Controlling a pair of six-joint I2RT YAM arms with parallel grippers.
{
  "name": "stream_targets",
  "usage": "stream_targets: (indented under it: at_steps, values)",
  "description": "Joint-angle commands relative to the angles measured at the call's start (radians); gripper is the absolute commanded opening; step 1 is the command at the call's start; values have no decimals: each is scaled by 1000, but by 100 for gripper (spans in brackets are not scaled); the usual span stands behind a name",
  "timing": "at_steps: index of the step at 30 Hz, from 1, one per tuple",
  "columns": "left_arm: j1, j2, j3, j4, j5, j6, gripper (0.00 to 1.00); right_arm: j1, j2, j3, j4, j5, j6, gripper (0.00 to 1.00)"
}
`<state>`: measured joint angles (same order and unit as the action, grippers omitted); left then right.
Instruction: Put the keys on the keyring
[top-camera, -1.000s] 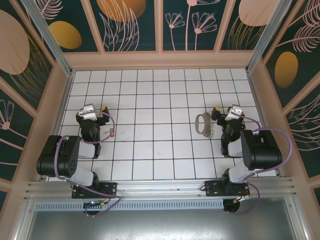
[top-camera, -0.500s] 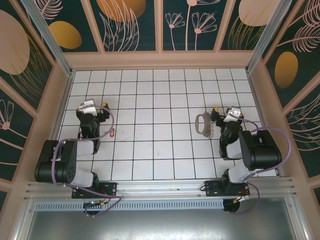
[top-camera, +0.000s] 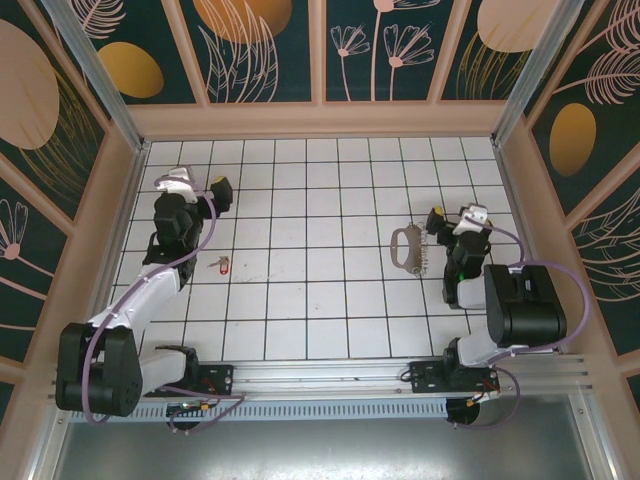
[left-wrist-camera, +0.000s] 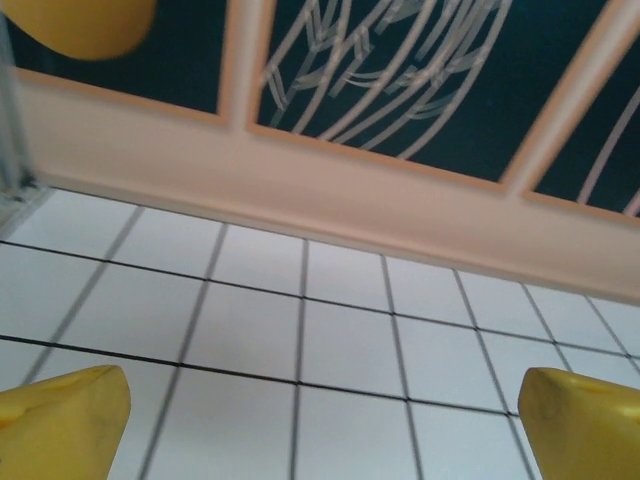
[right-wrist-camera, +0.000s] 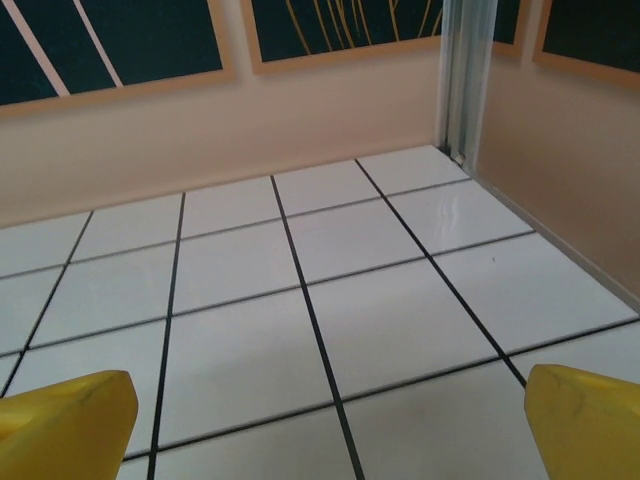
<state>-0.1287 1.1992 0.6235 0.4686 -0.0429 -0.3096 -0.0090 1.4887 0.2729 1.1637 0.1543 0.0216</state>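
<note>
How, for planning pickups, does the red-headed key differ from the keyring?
The red-headed key is tiny; the keyring is a larger pale grey loop. The red-headed key lies alone; the keyring has silvery keys beside it. Both lie on the tiled floor.

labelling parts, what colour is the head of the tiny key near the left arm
The tiny key has a red head; top external view shows it best.

Two arms: left arm (top-camera: 150, 290), right arm (top-camera: 520, 305); one keyring (top-camera: 402, 247); one red-headed key (top-camera: 222, 264); silvery keys (top-camera: 423, 258) bunched, count unclear
</note>
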Motion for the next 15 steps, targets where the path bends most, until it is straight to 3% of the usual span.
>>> stream_targets:
  at_steps: [1, 8, 11, 15]
  values:
    - [-37, -16, 51, -95, 113, -74, 99, -1, -61, 103, -219, -46, 7, 99]
    - [-166, 141, 232, -325, 184, -38, 99, 82, -218, 190, -528, -8, 91, 99]
    - [-264, 161, 244, -336, 90, 4, 99, 94, -302, 220, -689, -35, 189, 99]
    - [-349, 157, 244, -318, 56, -22, 99, 126, -382, 265, -916, -106, 259, 99]
